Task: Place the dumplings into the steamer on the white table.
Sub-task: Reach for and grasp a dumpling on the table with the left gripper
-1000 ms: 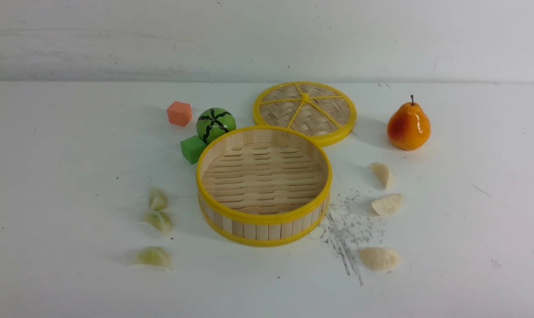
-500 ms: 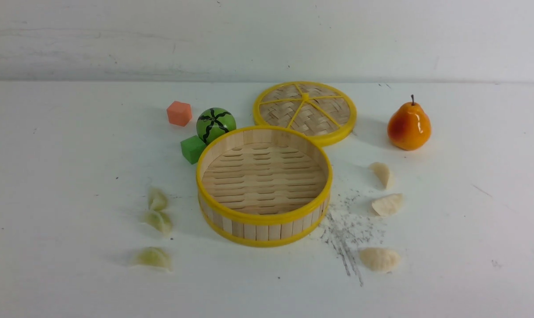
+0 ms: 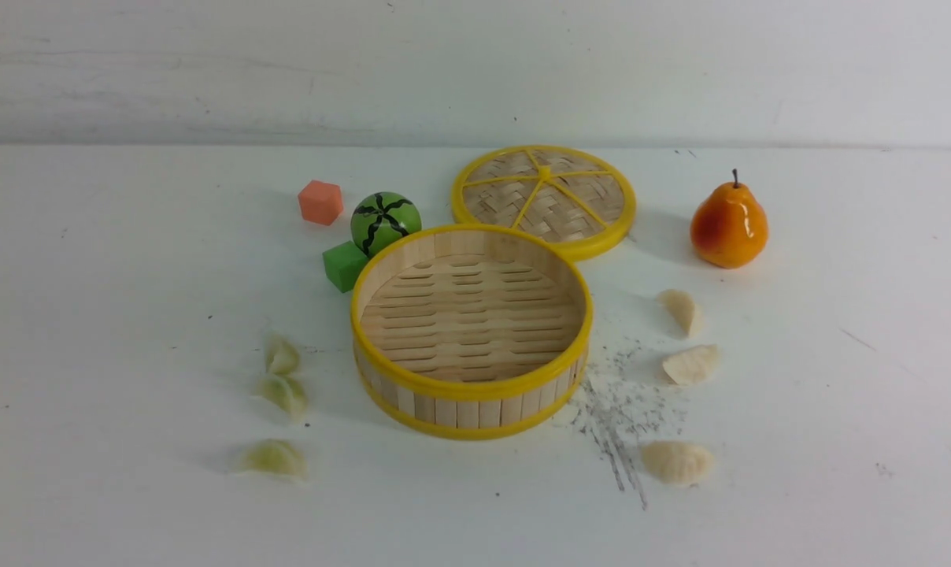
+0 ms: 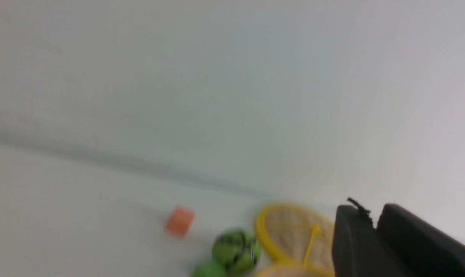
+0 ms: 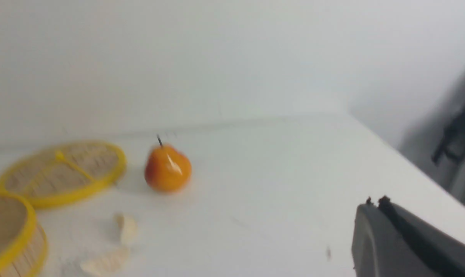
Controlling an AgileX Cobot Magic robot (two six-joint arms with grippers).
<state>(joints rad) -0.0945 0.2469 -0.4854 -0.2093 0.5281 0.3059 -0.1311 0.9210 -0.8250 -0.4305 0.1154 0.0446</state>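
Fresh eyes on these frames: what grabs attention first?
The empty bamboo steamer with yellow rims sits mid-scene, its woven lid lying flat just behind it. The glossy orange pear stands out at the far right. Three pale green dumplings lie left of the steamer and three cream dumplings right of it, none inside.

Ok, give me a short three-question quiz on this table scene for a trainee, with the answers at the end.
1. True or false: the round bamboo steamer basket with yellow rims already holds a dumpling.
2. How many pale green crescent dumplings lie on the white table, left of the steamer?
3. Which of these is nearest the glossy orange pear: A) the flat woven lid with yellow spokes, B) the green cube, C) the orange cube?
Key: 1 false; 2 three; 3 A.
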